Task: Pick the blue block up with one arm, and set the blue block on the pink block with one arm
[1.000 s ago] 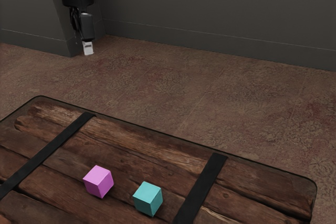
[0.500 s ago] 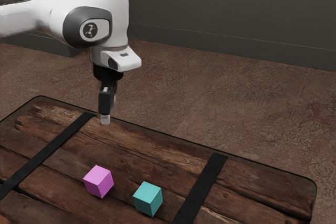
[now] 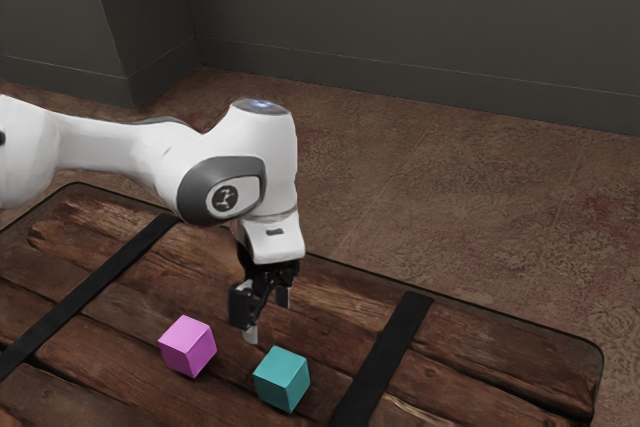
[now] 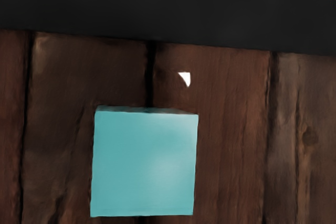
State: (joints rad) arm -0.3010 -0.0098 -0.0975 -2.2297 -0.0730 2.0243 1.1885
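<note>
The blue block [image 3: 281, 378], teal in colour, lies on the wooden table [image 3: 480, 347] near its front edge. The pink block [image 3: 187, 345] sits a short way off toward the exterior view's left, apart from it. My gripper [image 3: 262, 319] hangs open just above and slightly behind the blue block, between the two blocks' far sides, with nothing between its fingers. In the wrist view the blue block [image 4: 144, 163] lies flat on the planks right below my hand.
Two black straps cross the planks: one [image 3: 380, 357] just to the exterior view's right of the blue block, also in the wrist view [image 4: 168, 14], and another [image 3: 90, 287] at the left. Brown carpet [image 3: 450, 177] lies beyond the table.
My arm has swung down from high at the back left to low over the table, ending just above the blue block. Neither block has moved.
</note>
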